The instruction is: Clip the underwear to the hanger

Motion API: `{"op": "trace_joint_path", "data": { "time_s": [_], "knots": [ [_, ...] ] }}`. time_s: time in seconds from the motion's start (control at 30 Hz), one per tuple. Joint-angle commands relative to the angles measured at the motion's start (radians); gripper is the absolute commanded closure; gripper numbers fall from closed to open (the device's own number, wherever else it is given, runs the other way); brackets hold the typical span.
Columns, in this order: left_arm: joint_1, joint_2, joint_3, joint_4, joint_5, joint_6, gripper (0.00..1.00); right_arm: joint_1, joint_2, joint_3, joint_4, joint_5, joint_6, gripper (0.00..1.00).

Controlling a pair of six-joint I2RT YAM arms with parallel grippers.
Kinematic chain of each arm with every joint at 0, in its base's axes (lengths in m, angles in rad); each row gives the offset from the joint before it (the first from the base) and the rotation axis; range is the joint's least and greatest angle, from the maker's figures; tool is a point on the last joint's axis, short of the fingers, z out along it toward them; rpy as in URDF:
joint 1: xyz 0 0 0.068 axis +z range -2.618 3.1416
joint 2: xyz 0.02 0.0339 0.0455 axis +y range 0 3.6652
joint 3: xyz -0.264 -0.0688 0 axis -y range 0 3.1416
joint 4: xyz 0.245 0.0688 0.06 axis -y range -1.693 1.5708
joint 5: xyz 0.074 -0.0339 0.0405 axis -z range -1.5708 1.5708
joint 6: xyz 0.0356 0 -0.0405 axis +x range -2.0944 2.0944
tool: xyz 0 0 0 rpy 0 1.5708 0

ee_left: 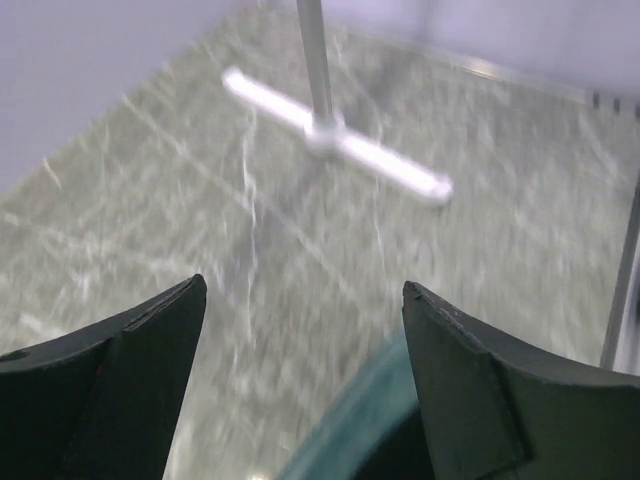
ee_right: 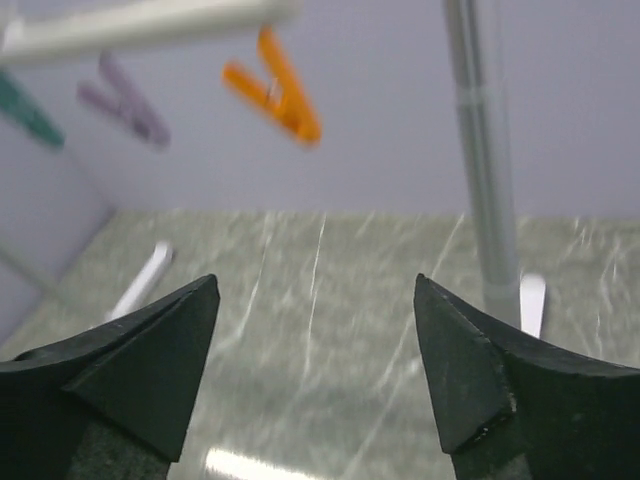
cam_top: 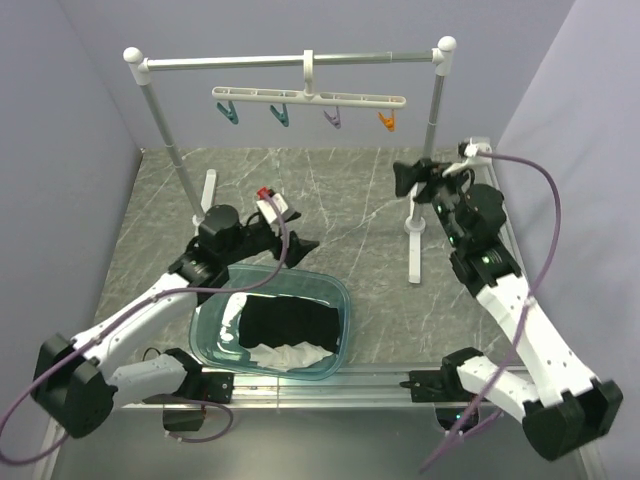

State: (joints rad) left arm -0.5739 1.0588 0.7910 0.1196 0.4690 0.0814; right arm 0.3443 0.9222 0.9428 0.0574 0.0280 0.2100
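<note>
Grey-green marbled worktop (cam_top: 350,200), top view: a white rack (cam_top: 160,120) w/ ball-capped posts stands at the far side. The hanger (cam_top: 310,97) hangs by its hook from the middle of the rack's top bar. Under the hanger bar, L to R: two teal pegs (cam_top: 228,113), a purple peg (cam_top: 333,119), an orange peg (cam_top: 386,122). A teal basin (cam_top: 345,310) sits near the front edge betw. the two arms, closer to the left one. The underwear (cam_top: 290,320) lies crumpled inside the basin, w/ a white cloth (cam_top: 290,356) touching it on the near side. The left fingers (cam_top: 302,244) hang just beyond the basin's far rim, spread apart, holding nothing. The right fingers (cam_top: 405,178) are raised near the rack's right post, likewise spread and empty.

Left wrist view (blurred): left fingers (ee_left: 130,370) wide apart, nothing betw. them. Beyond the gap lies bare worktop and the rack (ee_left: 335,135), its flat foot w/ a post rising from it. At the bottom edge is the basin (ee_left: 340,440), only a curve of its rim showing.

Right wrist view: right fingers (ee_right: 480,370) wide apart, empty. Above them, out of focus, is the hanger (ee_right: 140,25) w/ the orange peg (ee_right: 275,85), the purple peg (ee_right: 125,100) and part of one of the teal pegs (ee_right: 20,110). One post of the rack (ee_right: 480,150) stands upright at right.
</note>
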Motion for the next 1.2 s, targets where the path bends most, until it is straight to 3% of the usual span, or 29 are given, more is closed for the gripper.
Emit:
{"op": "trace_joint_path", "data": {
  "time_s": [0.0, 0.17, 0.37, 0.63, 0.83, 0.97, 1.17],
  "knots": [
    [-0.07, 0.068, 0.017, 0.377, -0.173, -0.15, 0.14, 0.009, 0.113, 0.083, 0.273, 0.142, 0.025, 0.16],
    [-0.145, 0.229, 0.115, 0.521, -0.253, -0.175, 0.11, 0.009, 0.201, 0.177, 0.361, 0.127, 0.037, 0.27],
    [-0.198, 0.403, 0.229, 0.702, -0.368, -0.172, 0.09, 0.009, 0.297, 0.254, 0.397, 0.118, 0.016, 0.34],
    [-0.199, 0.581, 0.396, 0.798, -0.369, -0.196, 0.09, 0.01, 0.36, 0.318, 0.389, 0.102, -0.018, 0.43],
    [-0.202, 0.668, 0.482, 0.859, -0.414, -0.219, 0.16, 0.01, 0.327, 0.294, 0.364, 0.078, -0.006, 0.43],
    [-0.213, 0.724, 0.525, 0.916, -0.369, -0.265, 0.23, 0.009, 0.285, 0.286, 0.308, 0.059, -0.004, 0.42],
    [-0.225, 0.842, 0.609, 1.022, -0.366, -0.298, 0.24, 0.009, 0.207, 0.3, 0.187, 0.016, -0.015, 0.39]
  ]
}}
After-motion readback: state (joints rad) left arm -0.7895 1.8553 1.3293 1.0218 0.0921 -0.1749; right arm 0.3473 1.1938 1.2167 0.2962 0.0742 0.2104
